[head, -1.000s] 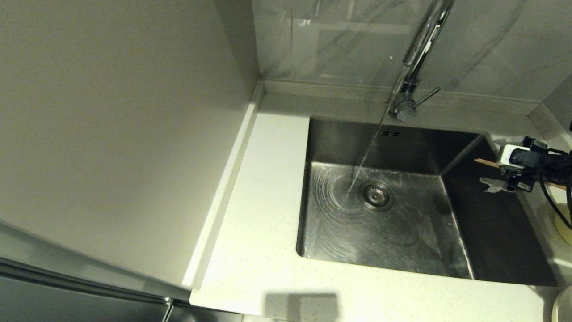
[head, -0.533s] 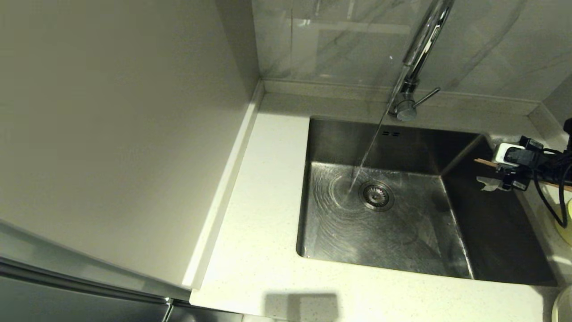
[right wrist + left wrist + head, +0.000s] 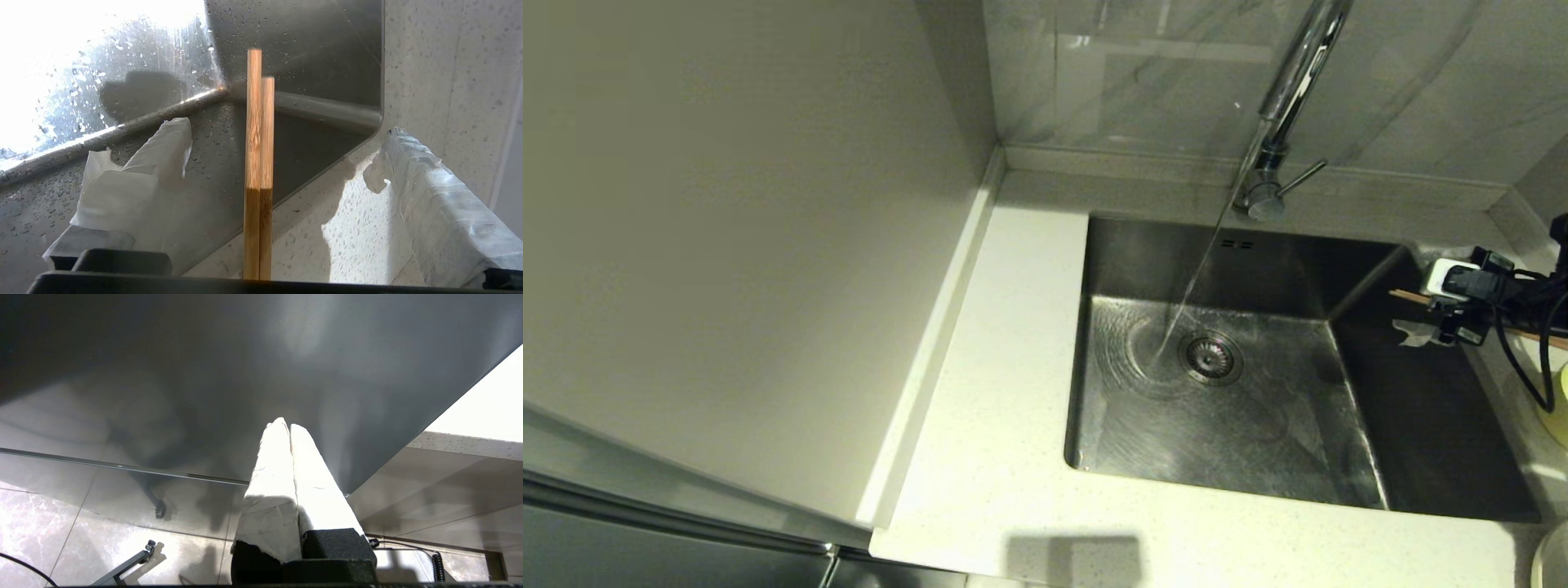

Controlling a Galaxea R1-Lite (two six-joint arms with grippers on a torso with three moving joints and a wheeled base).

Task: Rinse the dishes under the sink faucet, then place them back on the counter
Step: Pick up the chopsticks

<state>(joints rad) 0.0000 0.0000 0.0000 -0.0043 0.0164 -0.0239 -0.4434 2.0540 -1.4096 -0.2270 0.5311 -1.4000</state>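
Note:
The chrome faucet [image 3: 1286,90] runs a stream of water [image 3: 1188,294] into the steel sink [image 3: 1143,253], beside the drain [image 3: 1211,355]. My right gripper [image 3: 1425,298] hovers at the sink's right rim, open. The two wooden chopsticks [image 3: 257,163] lie side by side between its taped fingers [image 3: 163,147], touching neither. Their tips [image 3: 1409,296] jut over the sink corner and the rest lies over the counter. A sliver of the yellow-green bowl [image 3: 1561,408] shows at the right edge. A cream rim [image 3: 1553,563], perhaps the plate, peeks in at the bottom right. My left gripper [image 3: 286,426] is parked above counter level, shut and empty.
White speckled counter [image 3: 1013,367] runs left of and in front of the sink. A tall grey panel [image 3: 727,245] stands on the left. The faucet's lever [image 3: 1303,175] points right. The grey marbled wall rises behind the low back edge.
My right gripper has edged slightly toward the back of the counter. The chopstick tips stay in place and the water keeps running.

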